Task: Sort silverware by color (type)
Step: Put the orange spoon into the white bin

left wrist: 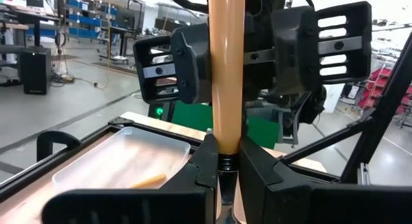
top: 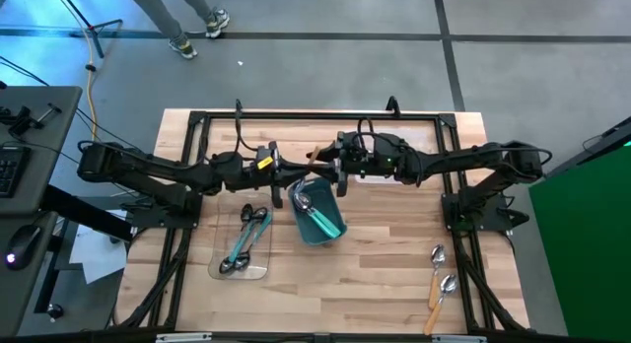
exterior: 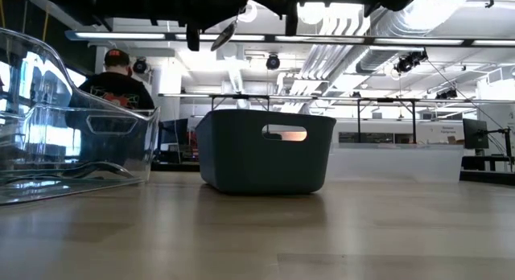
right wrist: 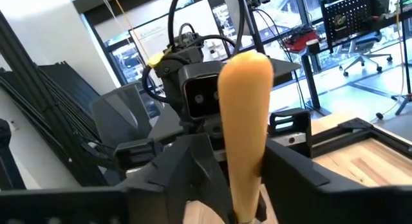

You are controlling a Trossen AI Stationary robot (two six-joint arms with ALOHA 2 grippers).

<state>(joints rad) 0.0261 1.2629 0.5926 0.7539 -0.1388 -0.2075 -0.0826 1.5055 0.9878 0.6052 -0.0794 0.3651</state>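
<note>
Both arms meet above the desk's middle: left tool clenches an orange spoon; right tool seemingly flanks its handle, released.

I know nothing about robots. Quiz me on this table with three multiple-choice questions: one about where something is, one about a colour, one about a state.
1. Where do the two loose orange-handled spoons lie?
A. In the teal bin
B. On the table's right side, near the front
C. At the table's left edge

2. What colour is the handle of the spoon that is held up?
A. Teal
B. Silver
C. Orange

3. How is the left gripper?
A. Shut on the spoon's neck
B. Wide open and empty
C. Resting on the table

Answers:
1 B: the high view shows the loose orange-handled spoons on the table, right and front.
2 C: the left wrist view shows the held spoon with an orange handle.
3 A: the left gripper pinches it just below the handle.
</note>
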